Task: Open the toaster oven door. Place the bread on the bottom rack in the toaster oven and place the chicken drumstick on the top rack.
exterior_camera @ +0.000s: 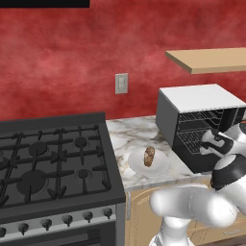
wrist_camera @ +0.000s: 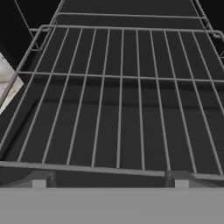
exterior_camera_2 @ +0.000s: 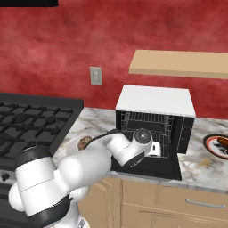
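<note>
So the toaster oven (exterior_camera_2: 153, 127) sits on the table (exterior_camera: 132, 137) to the right of the gas stove (exterior_camera: 53, 163), and the toaster oven door (exterior_camera_2: 147, 168) is already dropped flat, so that step looks done. The claw (wrist_camera: 109, 183) is right at the oven's mouth with its jaws wide and nothing in them, looking across a bare wire rack (wrist_camera: 118, 96). The bread lies on the white plate (exterior_camera: 137, 168) left of the oven, so it's not racked yet. The chicken drumstick is on the red-rimmed plate right of the oven.
</note>
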